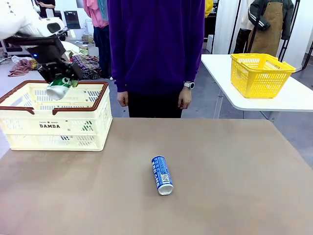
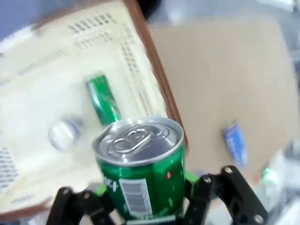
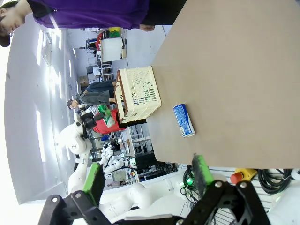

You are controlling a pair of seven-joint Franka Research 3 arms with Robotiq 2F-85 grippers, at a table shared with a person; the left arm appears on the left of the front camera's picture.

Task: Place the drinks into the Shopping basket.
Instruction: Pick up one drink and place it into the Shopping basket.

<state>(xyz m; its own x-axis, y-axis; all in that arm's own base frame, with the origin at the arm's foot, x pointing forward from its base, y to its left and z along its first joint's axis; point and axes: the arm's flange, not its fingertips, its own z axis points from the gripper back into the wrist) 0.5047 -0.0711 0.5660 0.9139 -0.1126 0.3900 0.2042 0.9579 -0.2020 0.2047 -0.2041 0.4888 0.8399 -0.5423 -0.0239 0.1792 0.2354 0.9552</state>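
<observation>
My left gripper (image 1: 62, 76) is shut on the green can (image 1: 59, 87) and holds it tilted over the cream Shopping basket (image 1: 54, 128). The left wrist view shows the green can (image 2: 140, 168), silver top towards the camera, pinched between the green pads of my left gripper (image 2: 145, 187), above the basket (image 2: 157, 79). The blue can (image 1: 162, 175) lies on its side mid-table, apart from both grippers, and appears as the blue can (image 2: 235, 143) and the blue can (image 3: 183, 120). My right gripper (image 3: 148, 178) is open and holds nothing, well off the table's edge.
A person in a purple top (image 1: 155, 44) stands at the far edge, hands down. A yellow mesh basket (image 1: 261, 73) sits on a white side table at right. On the basket floor lie a blurred green long thing (image 2: 103, 101) and a silvery round thing (image 2: 63, 133).
</observation>
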